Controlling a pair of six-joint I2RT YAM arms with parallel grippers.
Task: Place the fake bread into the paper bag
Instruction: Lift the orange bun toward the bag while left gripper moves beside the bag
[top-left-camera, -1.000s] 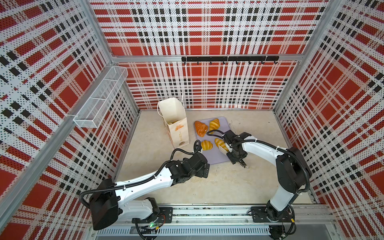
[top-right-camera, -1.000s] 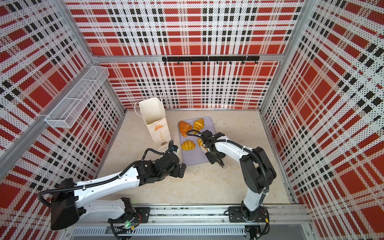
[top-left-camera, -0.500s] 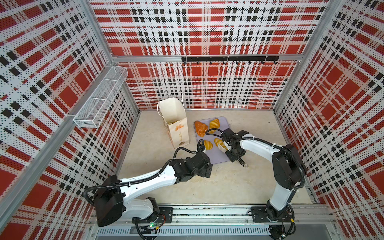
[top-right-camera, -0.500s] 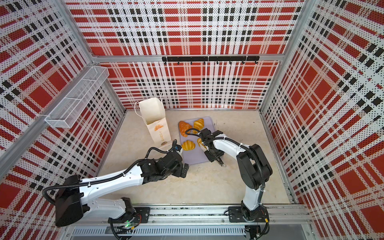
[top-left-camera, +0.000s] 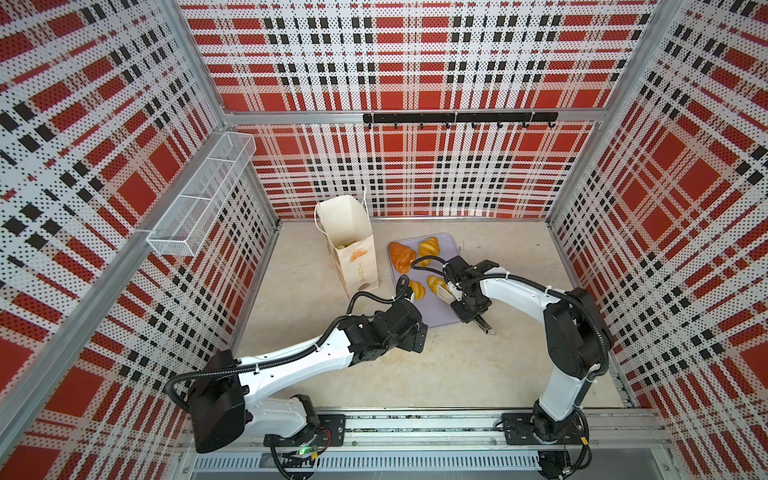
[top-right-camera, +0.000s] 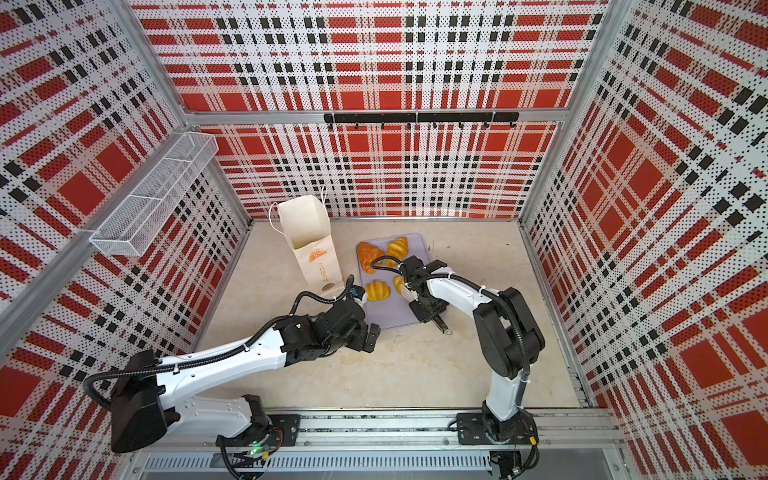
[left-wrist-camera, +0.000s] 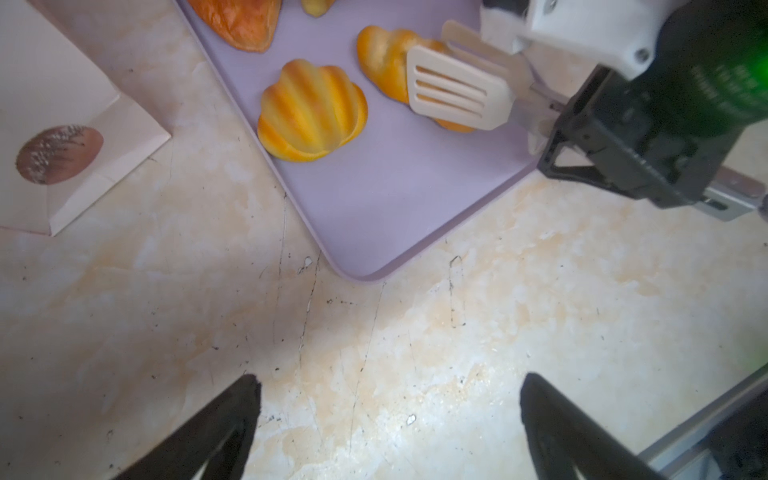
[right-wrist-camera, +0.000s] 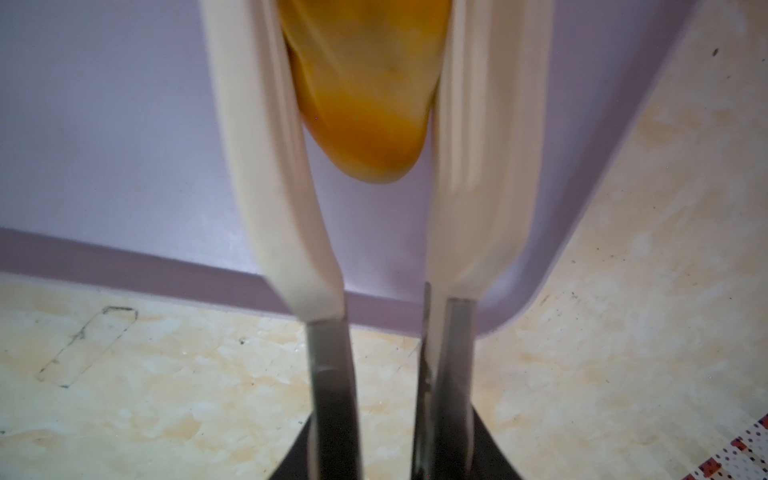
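My right gripper (top-left-camera: 468, 306) is clamped on the metal arms of a pair of cream-white plastic tongs (left-wrist-camera: 455, 89) with slotted blades. It reaches over the near right part of the flat lilac rectangular tray (top-left-camera: 440, 316). The two blades stand on either side of a glossy golden-yellow striped roll (right-wrist-camera: 365, 104). In the right wrist view both press against its flanks, and the roll lies on the tray.

My left gripper (left-wrist-camera: 390, 380) hangs over the beige marbled tabletop (left-wrist-camera: 374, 353), just off the tray's near left corner. Its black jaws are spread wide with nothing between them.

Three more pieces of fake bread lie on the tray. A yellow shell-shaped bun (left-wrist-camera: 311, 110) with orange stripes sits just left of the roll and apart from it. A darker reddish-brown croissant (top-left-camera: 401, 257) lies at the far left, and a yellow croissant (top-left-camera: 429, 248) lies beside it on the right.

The tall cream-white paper bag (top-left-camera: 353, 249) has white cord handles and an orange bread print. It stands upright with its mouth open, just left of the tray and not touching it. Something pale shows inside, but I cannot tell what it is.
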